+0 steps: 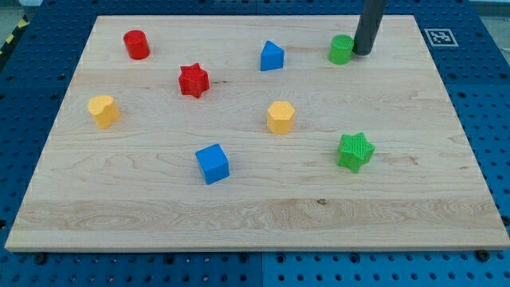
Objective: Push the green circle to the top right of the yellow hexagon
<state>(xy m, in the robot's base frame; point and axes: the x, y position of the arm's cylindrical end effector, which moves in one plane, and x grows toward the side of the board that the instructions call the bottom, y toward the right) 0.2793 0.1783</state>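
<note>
The green circle (341, 49), a short green cylinder, stands near the view's top right of the wooden board (255, 215). The yellow hexagon (280, 117) sits near the board's middle, below and to the left of the green circle. My tip (362, 53) is at the end of the dark rod that comes down from the view's top edge. It rests right next to the green circle's right side, touching it or nearly so.
A blue house-shaped block (272, 56) is left of the green circle. A green star (355, 151) lies at the lower right. A red star (193, 80), a red cylinder (136, 45), a yellow block (103, 111) and a blue cube (213, 163) lie to the left.
</note>
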